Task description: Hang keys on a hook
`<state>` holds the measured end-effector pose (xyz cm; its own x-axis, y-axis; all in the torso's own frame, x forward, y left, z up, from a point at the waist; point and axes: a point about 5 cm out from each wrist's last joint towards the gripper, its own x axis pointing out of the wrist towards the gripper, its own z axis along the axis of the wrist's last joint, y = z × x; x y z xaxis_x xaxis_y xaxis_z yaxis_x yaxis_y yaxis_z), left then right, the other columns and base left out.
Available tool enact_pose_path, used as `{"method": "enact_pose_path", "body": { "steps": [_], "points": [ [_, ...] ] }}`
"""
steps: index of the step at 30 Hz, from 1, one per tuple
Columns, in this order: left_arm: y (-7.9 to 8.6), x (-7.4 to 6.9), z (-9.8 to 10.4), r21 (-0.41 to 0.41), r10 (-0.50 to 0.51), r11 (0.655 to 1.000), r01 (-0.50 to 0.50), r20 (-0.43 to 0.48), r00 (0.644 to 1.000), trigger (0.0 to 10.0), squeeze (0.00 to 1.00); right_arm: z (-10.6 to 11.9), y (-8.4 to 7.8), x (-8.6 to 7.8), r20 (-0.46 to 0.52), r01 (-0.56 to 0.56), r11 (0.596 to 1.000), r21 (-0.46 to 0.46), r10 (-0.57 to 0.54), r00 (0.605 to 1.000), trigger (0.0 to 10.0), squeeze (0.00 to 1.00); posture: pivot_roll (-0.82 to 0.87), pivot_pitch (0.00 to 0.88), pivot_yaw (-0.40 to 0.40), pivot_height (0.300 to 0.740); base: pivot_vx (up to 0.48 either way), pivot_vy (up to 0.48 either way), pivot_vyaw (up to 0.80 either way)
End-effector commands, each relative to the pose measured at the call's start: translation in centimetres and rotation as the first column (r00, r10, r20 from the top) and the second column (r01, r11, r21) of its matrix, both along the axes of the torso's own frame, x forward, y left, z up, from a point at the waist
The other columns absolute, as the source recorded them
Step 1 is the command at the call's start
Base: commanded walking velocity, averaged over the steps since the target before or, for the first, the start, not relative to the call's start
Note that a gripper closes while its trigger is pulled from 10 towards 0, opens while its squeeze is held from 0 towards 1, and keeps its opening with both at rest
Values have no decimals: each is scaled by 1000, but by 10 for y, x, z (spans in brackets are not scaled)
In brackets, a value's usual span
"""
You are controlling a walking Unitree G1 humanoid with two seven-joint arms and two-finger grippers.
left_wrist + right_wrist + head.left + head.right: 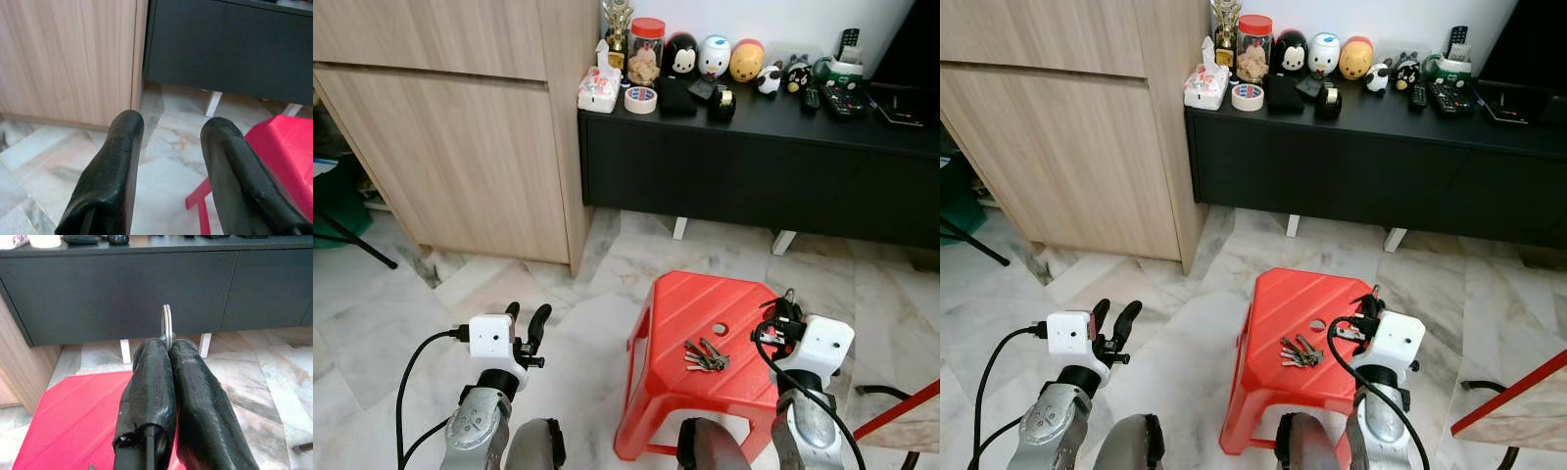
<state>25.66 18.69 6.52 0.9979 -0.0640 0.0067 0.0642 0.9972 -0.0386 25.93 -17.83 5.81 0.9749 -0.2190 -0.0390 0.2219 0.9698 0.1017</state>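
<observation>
A bunch of keys [705, 355] lies flat on the top of a red plastic stool [685, 304], close to a small hole in it. My right gripper [787, 311] hovers at the stool's right edge, to the right of the keys. It is shut, and a thin metal key ring [167, 325] is pinched between its fingertips and sticks out past them. That ring is not joined to the bunch on the stool. My left gripper [527, 323] stands open over the marble floor, left of the stool, with nothing between its fingers [122, 147].
A low black cabinet [754, 166] on white feet runs along the back wall, carrying toy figures, a jar, a tape roll [640, 99] and remotes. A tall wooden cupboard [460, 137] stands at the left. A red bar [901, 411] crosses the lower right corner.
</observation>
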Motion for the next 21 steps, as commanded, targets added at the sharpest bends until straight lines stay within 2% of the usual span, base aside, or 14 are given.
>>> {"method": "enact_pose_path", "body": {
  "steps": [1, 9, 14, 21],
  "points": [
    [-1, -1, -2, 2, -3, 1000, 3, -4, 1000, 10000, 0, 4, -2, 0, 7, 5, 1000, -7, -5, 1000, 10000, 0, 51, 43, -98, 608, -315, 0, 0],
    [-2, 2, 1, 5, -5, 1000, 5, 7, 1000, 10000, 0, 5, -4, 2, 3, 10, 1000, 0, -10, 1000, 10000, 0, 47, 41, -90, 608, -304, 0, 0],
    [0, 2, 0, 19, 6, 1000, -6, -5, 1000, 10000, 0, 6, -5, 2, 8, 10, 1000, 11, -10, 1000, 10000, 0, 48, 42, -90, 613, 0, 0, 0],
    [-1, 2, 0, 18, 4, 1000, -4, -3, 1000, 10000, 0, 5, -5, 1, -2, 12, 1000, 13, -12, 1000, 10000, 0, 48, 42, -91, 653, 0, 0, 0]
  ]
}}
